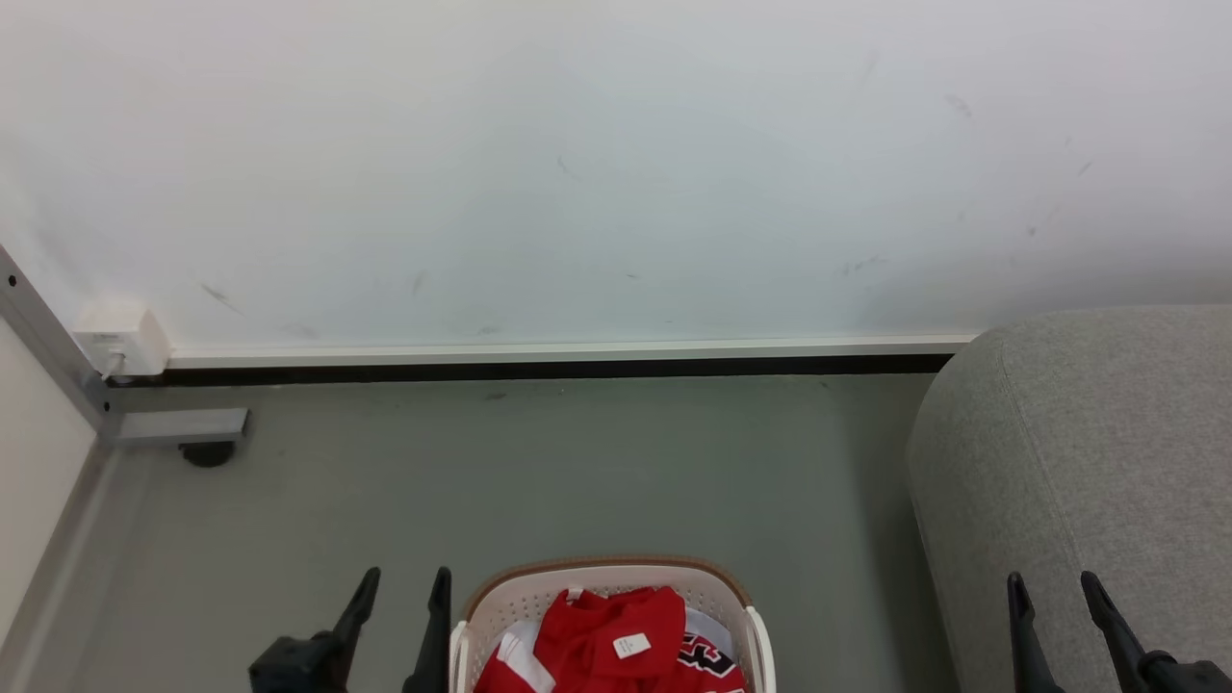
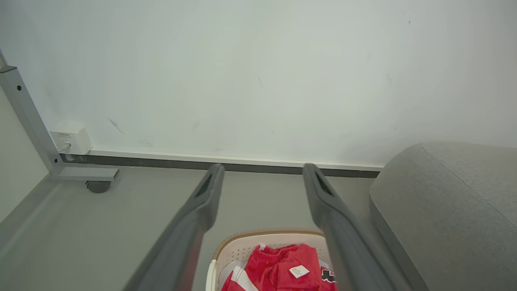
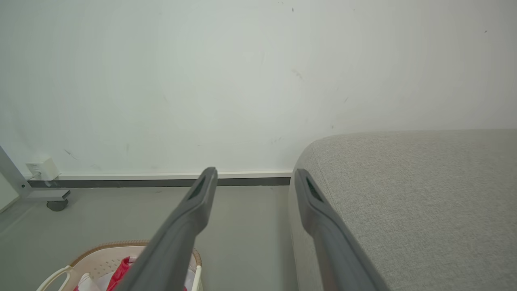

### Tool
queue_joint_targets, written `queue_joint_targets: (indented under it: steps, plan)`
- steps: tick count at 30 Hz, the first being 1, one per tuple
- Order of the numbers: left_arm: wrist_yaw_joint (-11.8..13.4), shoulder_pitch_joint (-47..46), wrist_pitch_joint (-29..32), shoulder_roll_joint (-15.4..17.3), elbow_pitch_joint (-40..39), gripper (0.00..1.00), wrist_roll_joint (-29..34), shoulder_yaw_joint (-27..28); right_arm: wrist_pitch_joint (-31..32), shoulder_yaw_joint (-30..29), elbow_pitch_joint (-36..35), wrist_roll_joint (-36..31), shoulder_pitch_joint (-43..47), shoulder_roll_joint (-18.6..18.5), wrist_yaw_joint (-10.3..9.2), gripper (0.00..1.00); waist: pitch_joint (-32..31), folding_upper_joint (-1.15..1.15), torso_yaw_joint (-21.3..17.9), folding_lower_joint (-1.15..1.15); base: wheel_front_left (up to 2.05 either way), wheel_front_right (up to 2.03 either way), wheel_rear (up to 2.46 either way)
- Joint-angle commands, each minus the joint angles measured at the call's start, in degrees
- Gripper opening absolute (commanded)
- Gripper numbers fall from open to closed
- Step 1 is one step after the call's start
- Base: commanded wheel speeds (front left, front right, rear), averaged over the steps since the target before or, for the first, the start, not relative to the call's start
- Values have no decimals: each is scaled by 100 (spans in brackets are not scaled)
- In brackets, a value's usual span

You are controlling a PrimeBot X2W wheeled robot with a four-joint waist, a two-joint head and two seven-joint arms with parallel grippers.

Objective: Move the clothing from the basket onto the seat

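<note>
Between basket (image 1: 525, 604) and seat (image 1: 1088, 462), a strip of bare floor (image 1: 837, 568)

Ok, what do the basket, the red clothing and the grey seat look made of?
The basket: cream plastic, probably moulded, walls punched with small holes, brown rim. The clothing: soft fabric, lying crumpled in folds. The seat: grey woven upholstery, weave texture and a seam showing.

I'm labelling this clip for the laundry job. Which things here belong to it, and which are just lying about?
For the job: jerseys, in the basket; seat; left pincer and right pincer, both open.
Just there: wall box; metal frame; caster; skirting.
</note>
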Motion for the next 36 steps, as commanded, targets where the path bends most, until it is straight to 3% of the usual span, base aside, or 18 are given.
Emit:
queue_joint_targets:
  steps: [1,9,26,36]
  plan:
    - [-14,21,-37,47,18,100,171,2,-39,-19,18,-82,52,-40,-11,100,0,0,-6,0,0,0,0]
    - [-14,34,-111,48,65,100,403,-50,-112,20,62,-316,112,-42,-12,100,3,0,-28,0,0,0,0]
    - [-23,15,-105,47,119,100,275,-68,-108,93,83,-241,53,-40,-12,100,42,0,-154,0,0,0,0]
    - [-121,-383,-101,44,294,100,202,-361,-104,274,-153,-126,-175,-37,-12,100,436,0,-420,0,0,0,0]
